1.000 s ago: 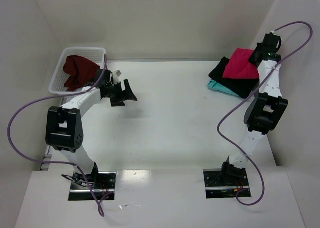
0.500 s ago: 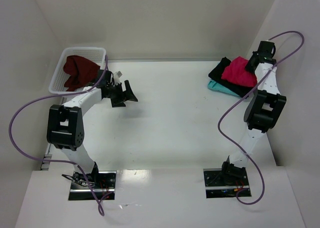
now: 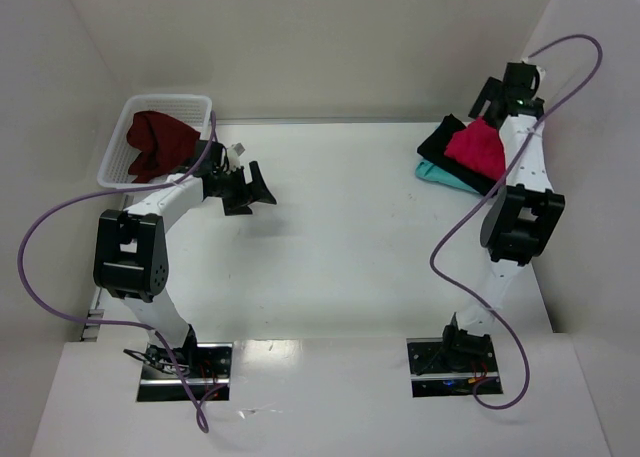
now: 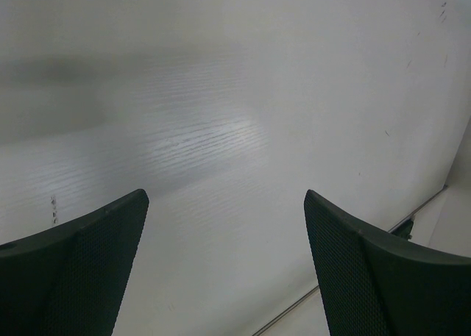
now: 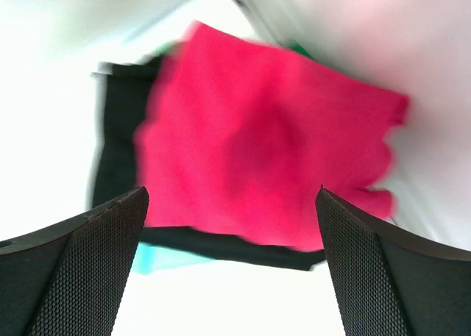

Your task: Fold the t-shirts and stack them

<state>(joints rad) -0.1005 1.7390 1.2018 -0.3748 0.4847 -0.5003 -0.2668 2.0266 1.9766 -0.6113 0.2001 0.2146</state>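
Three t-shirts lie stacked at the far right of the table: the crimson-pink one (image 3: 478, 147) (image 5: 272, 152) on top, the black one (image 3: 443, 142) (image 5: 118, 145) under it, and the teal one (image 3: 440, 175) (image 5: 158, 256) at the bottom. My right gripper (image 3: 484, 101) (image 5: 229, 192) hangs open above the stack's far side, holding nothing. The dark maroon t-shirt (image 3: 153, 143) lies crumpled in the white basket (image 3: 168, 101). To the right of the basket, my left gripper (image 3: 252, 188) (image 4: 226, 196) stands open over bare table.
White walls close the table in at the back and on both sides. The right wall runs close beside the stack and the right arm. A purple cable loops off each arm. In the left wrist view a table edge (image 4: 412, 217) runs at lower right.
My right gripper has opened, let go of the crimson-pink t-shirt and moved only a little. The shirt now rests on the stack. The left arm has barely moved.
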